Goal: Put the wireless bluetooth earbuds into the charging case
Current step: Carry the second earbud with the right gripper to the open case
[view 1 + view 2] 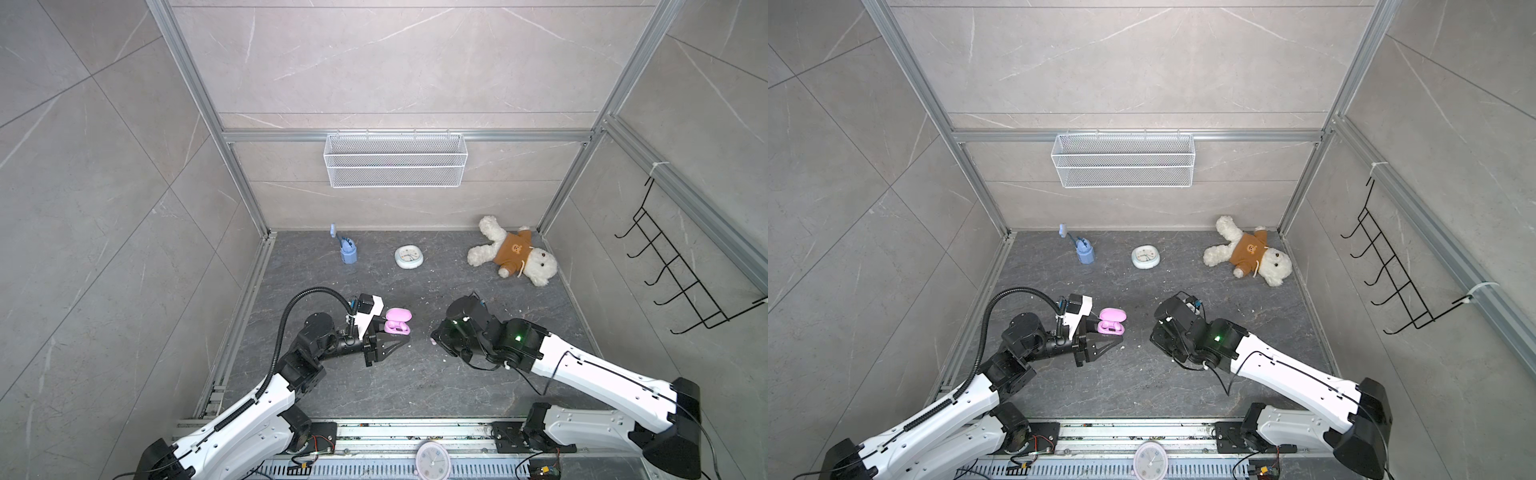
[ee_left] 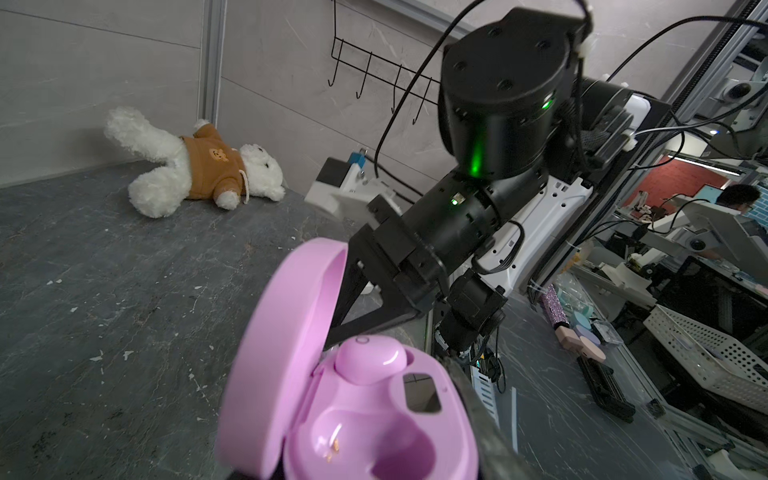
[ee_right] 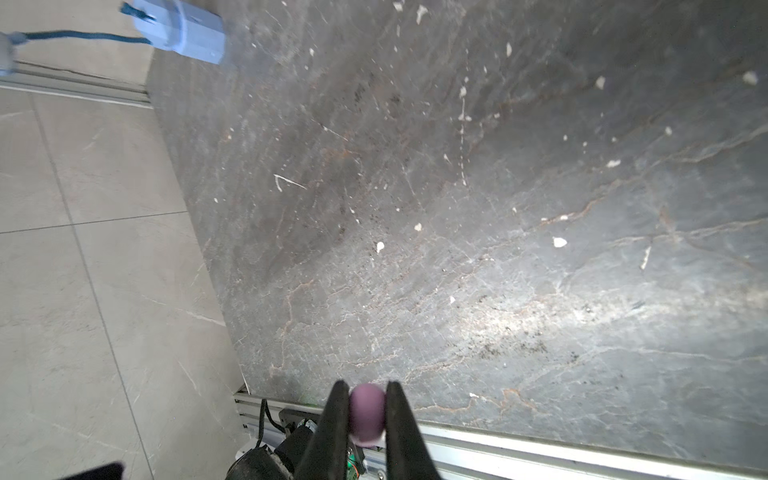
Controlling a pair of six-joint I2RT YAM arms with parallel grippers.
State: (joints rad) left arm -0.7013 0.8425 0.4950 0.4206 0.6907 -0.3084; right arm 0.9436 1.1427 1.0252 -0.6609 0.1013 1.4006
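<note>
Bud in transit: the left gripper (image 1: 394, 332) is clamped on the pink case (image 1: 398, 321), its lid (image 2: 286, 332) swung open. Its wrist view shows a seated bud (image 2: 370, 359) filling one socket, while the empty socket (image 2: 376, 440) beside it waits.

Across the dark table (image 1: 415, 374), the right gripper (image 3: 366, 413) is clenched on the second bud (image 3: 366, 415), a small pink bean pinched between both fingertips. In both top views that gripper's tip sits near the case but apart from it, with bare table between them.

The step in hand appears to be the carry, with the second bud gripped and on its way to the case but not yet over it. The next move calls for bringing the bud above the empty socket and turning it to match the hollow's shape. It then needs lowering until it seats and only then releasing, with the left gripper holding the case steady and its opening up.

The approach looks tight — the raised lid stands on one side and the seated bud on another, and the fingers are broader than the bud. How the bud lies in the pinch cannot be told, as it is blurred in the wrist view.
</note>
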